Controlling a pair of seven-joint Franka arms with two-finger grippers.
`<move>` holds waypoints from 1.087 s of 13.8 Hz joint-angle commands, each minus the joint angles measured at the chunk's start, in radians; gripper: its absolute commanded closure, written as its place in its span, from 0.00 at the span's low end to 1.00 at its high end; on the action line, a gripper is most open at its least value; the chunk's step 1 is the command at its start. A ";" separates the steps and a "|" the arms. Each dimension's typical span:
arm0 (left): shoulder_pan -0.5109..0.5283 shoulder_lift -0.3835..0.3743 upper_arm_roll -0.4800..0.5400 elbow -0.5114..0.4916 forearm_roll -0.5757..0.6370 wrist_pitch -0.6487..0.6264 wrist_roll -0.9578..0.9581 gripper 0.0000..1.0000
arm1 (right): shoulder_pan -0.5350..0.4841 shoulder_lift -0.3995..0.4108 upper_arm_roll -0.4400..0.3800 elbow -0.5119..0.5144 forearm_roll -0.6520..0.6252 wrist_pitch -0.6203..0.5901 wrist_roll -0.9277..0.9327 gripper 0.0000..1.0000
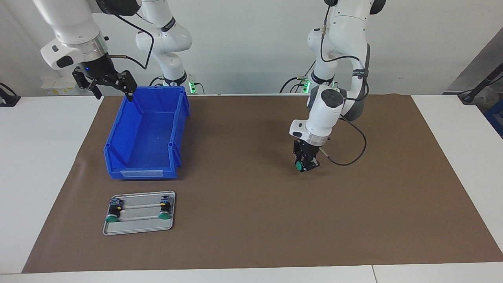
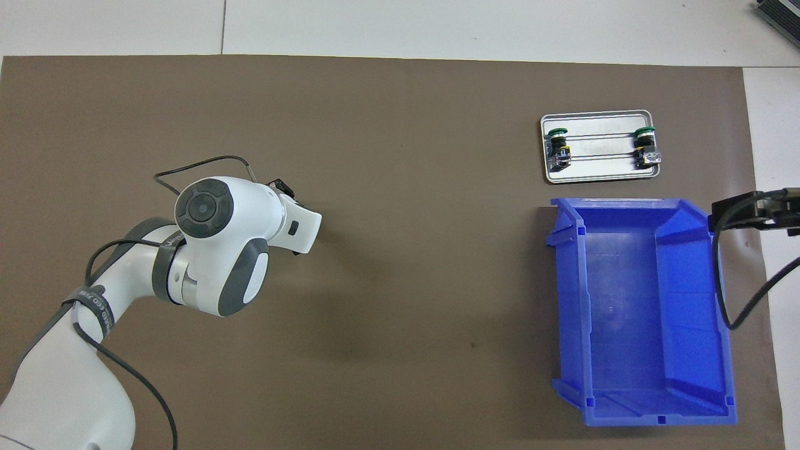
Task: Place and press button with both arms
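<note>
The left gripper (image 1: 305,164) is clamped on a button (image 1: 300,166) and holds it over bare brown mat (image 1: 251,220) toward the left arm's end of the table, low above the surface but not clearly touching it. The button lies tilted in the grip: its round green cap faces down and away from the robots, while the black barrel runs back up between the fingers, so its long axis slants with the wrist. From overhead the left arm's white wrist housing hides the button and nearly all of the gripper. The left arm (image 2: 212,256) comes in from its base, folds at the elbow, and its forearm drops steeply so that the wrist points down at the mat. The right gripper (image 1: 105,80) hangs high over the end of the blue bin (image 1: 146,157) farthest from the robots, at the right arm's end of the table, with its fingers spread wide and holding nothing; that arm waits. Farther from the robots than the bin, just beside its low front wall, lies a flat metal tray (image 1: 138,227). Two more buttons (image 1: 113,212) rest on it, one at each end, well apart, each lying on its side with the green cap pointing away from the robots and the block base toward the bin.
</note>
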 commanded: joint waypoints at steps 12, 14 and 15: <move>0.385 -0.099 -0.004 0.072 -0.639 -0.556 0.588 0.87 | -0.006 -0.023 0.005 -0.024 0.002 0.010 -0.014 0.00; 0.405 -0.133 -0.003 -0.015 -0.718 -0.541 0.665 0.87 | -0.006 -0.023 0.005 -0.024 0.002 0.010 -0.014 0.00; 0.421 -0.154 -0.003 -0.072 -0.773 -0.524 0.728 0.88 | -0.006 -0.023 0.005 -0.024 0.002 0.010 -0.014 0.00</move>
